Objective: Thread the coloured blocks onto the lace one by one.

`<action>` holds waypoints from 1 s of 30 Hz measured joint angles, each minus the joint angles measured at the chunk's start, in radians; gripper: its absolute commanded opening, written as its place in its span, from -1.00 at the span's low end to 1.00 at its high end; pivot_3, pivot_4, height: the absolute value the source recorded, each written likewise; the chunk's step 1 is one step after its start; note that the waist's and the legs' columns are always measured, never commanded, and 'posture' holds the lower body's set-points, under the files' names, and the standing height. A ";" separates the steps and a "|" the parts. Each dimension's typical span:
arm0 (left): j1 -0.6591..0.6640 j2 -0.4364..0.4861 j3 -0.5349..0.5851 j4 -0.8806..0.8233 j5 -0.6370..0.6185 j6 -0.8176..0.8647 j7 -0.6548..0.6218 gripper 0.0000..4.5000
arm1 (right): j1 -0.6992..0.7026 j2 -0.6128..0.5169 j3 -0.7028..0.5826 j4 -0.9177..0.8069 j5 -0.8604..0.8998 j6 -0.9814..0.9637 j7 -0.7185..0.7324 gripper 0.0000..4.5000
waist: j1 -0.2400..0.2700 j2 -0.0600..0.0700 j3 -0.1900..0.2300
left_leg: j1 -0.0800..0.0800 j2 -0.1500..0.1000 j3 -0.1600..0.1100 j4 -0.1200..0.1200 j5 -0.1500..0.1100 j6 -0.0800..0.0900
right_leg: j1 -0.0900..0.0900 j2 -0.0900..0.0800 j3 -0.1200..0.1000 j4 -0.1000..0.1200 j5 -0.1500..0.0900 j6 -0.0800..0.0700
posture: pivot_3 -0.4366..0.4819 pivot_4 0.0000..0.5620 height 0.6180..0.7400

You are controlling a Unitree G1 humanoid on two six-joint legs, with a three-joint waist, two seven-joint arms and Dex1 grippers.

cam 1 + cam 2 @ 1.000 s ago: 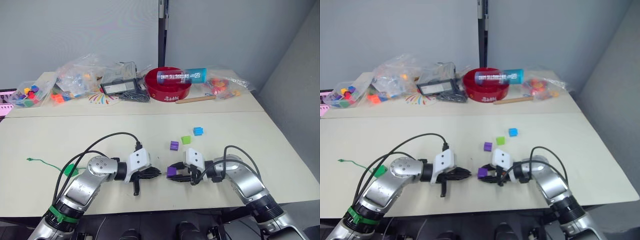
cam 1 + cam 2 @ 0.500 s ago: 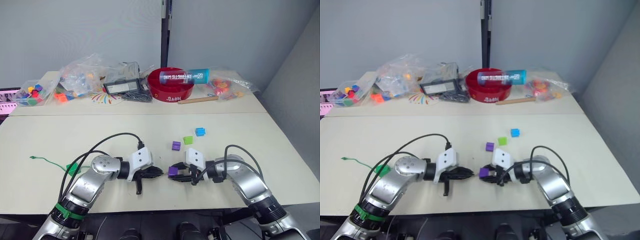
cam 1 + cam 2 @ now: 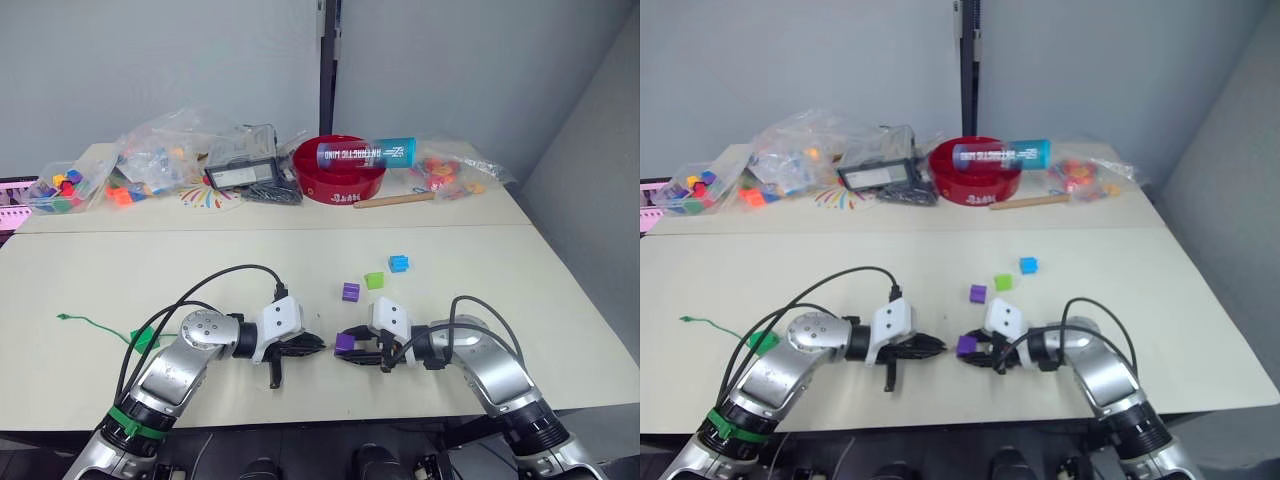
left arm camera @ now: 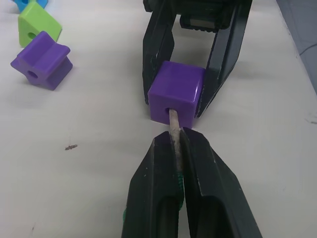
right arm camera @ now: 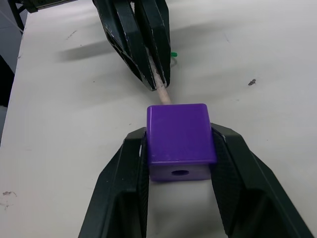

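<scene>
The right gripper (image 4: 198, 74) clamps a smooth, glossy purple block (image 4: 177, 97) low over the matte table (image 3: 150, 270). The left gripper (image 5: 148, 74) is closed on the lace (image 4: 174, 130), whose pale stiff tip enters the block's round hole, as the left wrist view shows. The lace's green tail (image 3: 95, 324) trails along the table.
</scene>
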 measured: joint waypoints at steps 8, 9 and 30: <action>0.010 0.011 0.000 0.009 0.003 -0.038 -0.001 -1.00 | -0.002 0.017 -0.012 0.031 0.019 -0.015 0.015 -0.47 | -0.008 0.000 0.000 | 0.000 0.000 0.000 0.000 0.000 0.000 | 0.000 0.000 0.000 0.000 0.000 0.000 | -0.05 -0.47 1.00; 0.013 0.013 0.000 0.010 0.003 -0.041 -0.001 -1.00 | -0.003 0.018 -0.011 0.033 0.020 -0.016 0.016 -0.47 | -0.009 0.000 0.000 | 0.000 0.000 0.000 0.000 0.000 0.000 | 0.000 0.000 0.000 0.000 0.000 0.000 | -0.05 -0.47 1.00; -0.011 0.057 -0.029 -0.011 0.014 0.011 -0.004 -1.00 | -0.006 0.040 -0.012 0.042 0.026 -0.010 0.012 -0.47 | -0.016 0.000 0.000 | 0.000 0.002 0.000 -0.001 0.000 0.000 | -0.001 0.002 0.000 0.000 0.000 0.000 | -0.05 -0.47 1.00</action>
